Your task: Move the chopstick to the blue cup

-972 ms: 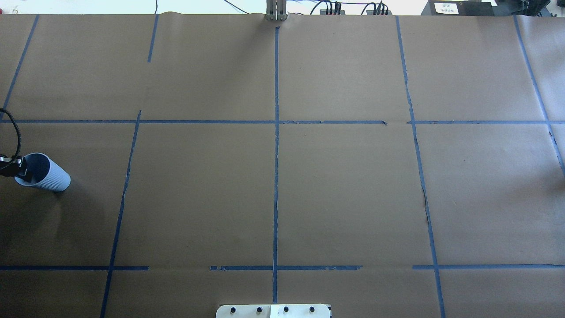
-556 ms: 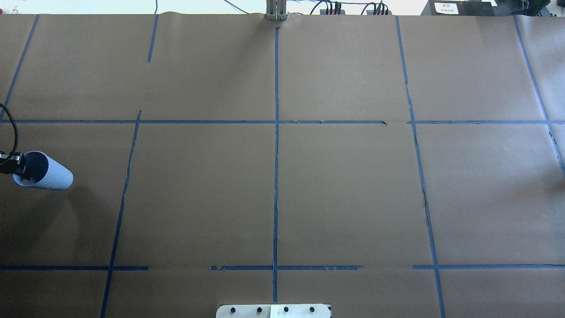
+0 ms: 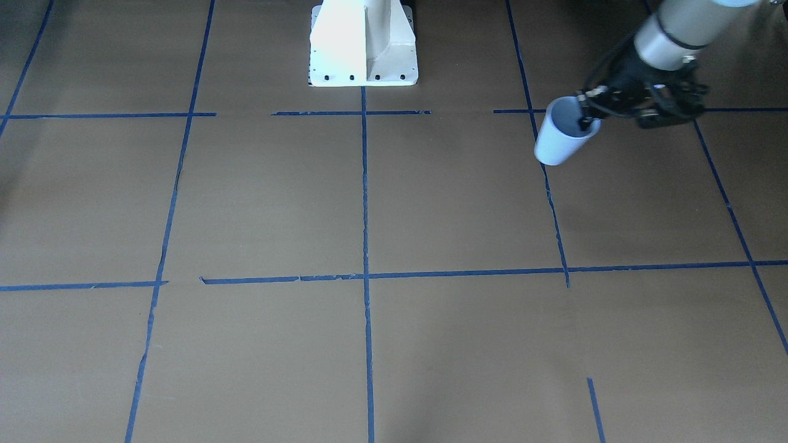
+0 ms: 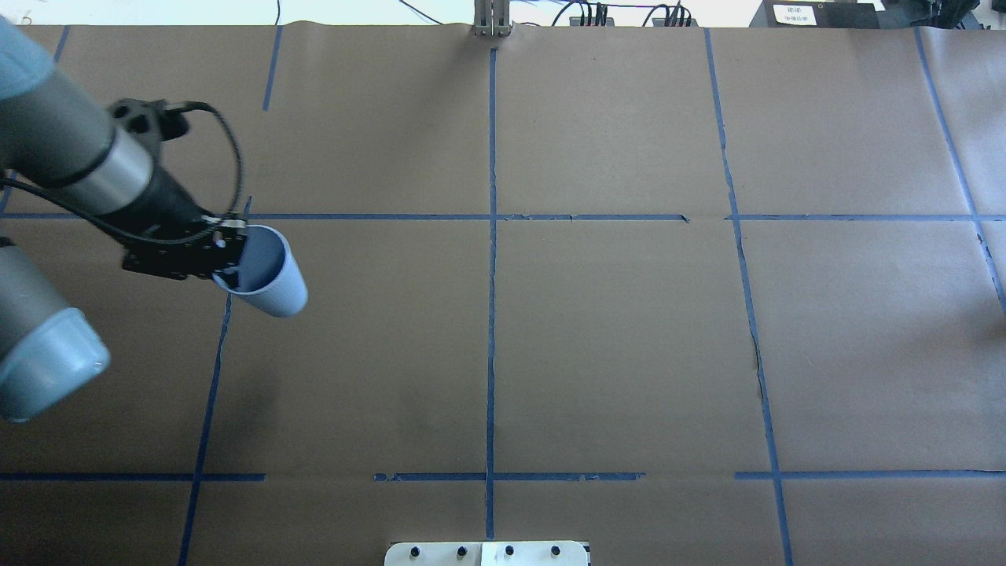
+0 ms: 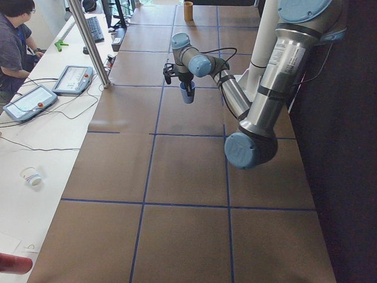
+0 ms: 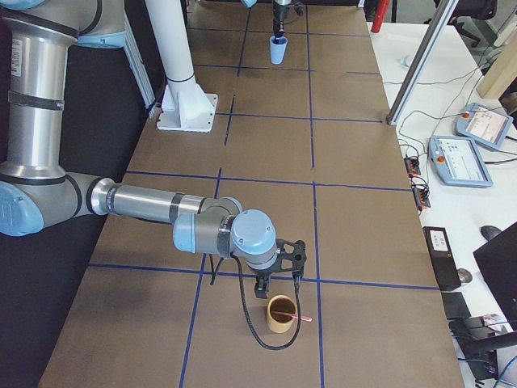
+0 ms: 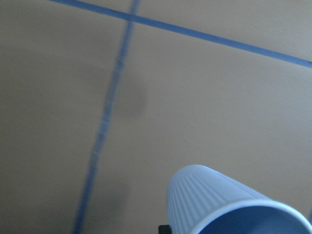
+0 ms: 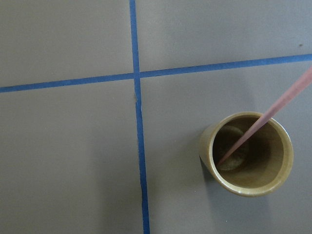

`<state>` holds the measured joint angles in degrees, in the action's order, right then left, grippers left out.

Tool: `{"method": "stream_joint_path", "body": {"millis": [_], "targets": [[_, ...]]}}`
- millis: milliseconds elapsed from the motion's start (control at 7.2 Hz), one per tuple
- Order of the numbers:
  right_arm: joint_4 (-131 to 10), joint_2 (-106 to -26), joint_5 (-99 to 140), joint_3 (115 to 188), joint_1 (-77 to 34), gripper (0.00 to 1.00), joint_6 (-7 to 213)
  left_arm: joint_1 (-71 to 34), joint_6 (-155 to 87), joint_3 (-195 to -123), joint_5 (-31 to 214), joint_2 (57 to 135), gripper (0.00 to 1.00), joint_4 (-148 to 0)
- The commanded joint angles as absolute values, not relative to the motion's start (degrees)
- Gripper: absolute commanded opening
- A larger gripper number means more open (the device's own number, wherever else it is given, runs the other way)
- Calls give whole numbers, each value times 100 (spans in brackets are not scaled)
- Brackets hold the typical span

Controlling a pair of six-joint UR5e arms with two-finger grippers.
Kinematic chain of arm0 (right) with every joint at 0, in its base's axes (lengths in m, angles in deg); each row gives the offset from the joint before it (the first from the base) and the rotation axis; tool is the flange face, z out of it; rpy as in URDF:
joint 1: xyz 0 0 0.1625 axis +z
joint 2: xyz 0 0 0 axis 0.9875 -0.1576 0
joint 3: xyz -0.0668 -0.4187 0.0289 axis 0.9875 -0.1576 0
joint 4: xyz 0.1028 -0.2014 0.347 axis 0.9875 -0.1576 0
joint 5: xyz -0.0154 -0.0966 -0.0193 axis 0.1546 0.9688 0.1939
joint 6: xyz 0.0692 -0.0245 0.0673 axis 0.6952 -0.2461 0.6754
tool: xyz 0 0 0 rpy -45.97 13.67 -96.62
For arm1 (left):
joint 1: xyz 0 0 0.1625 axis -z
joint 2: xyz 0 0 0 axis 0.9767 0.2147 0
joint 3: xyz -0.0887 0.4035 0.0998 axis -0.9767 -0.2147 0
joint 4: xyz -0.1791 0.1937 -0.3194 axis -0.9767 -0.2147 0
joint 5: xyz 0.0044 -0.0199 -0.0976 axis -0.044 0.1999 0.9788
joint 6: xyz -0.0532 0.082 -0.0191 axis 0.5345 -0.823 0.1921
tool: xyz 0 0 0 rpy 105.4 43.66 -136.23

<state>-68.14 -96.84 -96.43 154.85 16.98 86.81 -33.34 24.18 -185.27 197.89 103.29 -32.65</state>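
Brown paper w/ a grid of blue tape lines (image 4: 491, 314) covers the table (image 4: 613, 354); a person sits at a side bench off its far edge.

Step in hand, as I read it: set-up for the hand-over, w/ the grab not yet made. The chopstick (image 8: 263, 124) leans inside a tan cup (image 8: 243, 191) near the table's right end. Its lower tip rests on the cup's floor and its upper part crosses the rim. The right gripper (image 6: 277, 284) hangs just above that cup. It shows only in the side view, w/ its fingers apart. The right wrist cam shows no fingers at all.

The left gripper (image 4: 228, 263) is clamped on the rim of the blue cup (image 4: 271, 279), 1 finger inside the mouth, 1 outside. The cup is held off the paper and about upright over the table's left half, about midway between the robot's edge and the far edge. It is well apart from the tan cup, and nothing shows inside it.

Next move, prob.:
- The right arm drops onto the part of the stick above the rim and pinches it square. It's thin, so an off-centre close would likely let it slip or swing.
- It then lifts clear w/o tipping the tan cup.
- The 2 arms then need to meet, the stick tip lined up w/ the blue cup's mouth, which faces about straight up.
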Motion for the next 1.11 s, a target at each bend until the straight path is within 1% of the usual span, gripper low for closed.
{"method": "stream_joint_path", "body": {"millis": [0,417,556,972], "targets": [[-6823,-9691,-9642,15493,1698,100,8690,-4102,3377,-17633,19487,11577,0,-3348],[-6823,-9691,-9651,15510,1698,100,8690,-4595,3630,-16614,18968,11799,1,-4619],[-6823,-9691,-9651,15510,1698,100,8690,-4639,3641,-16341,18916,11991,1,-4788],[-6823,-9718,-9651,15510,1698,100,8690,-4772,3642,-16154,18889,12072,2,-4842]]}}
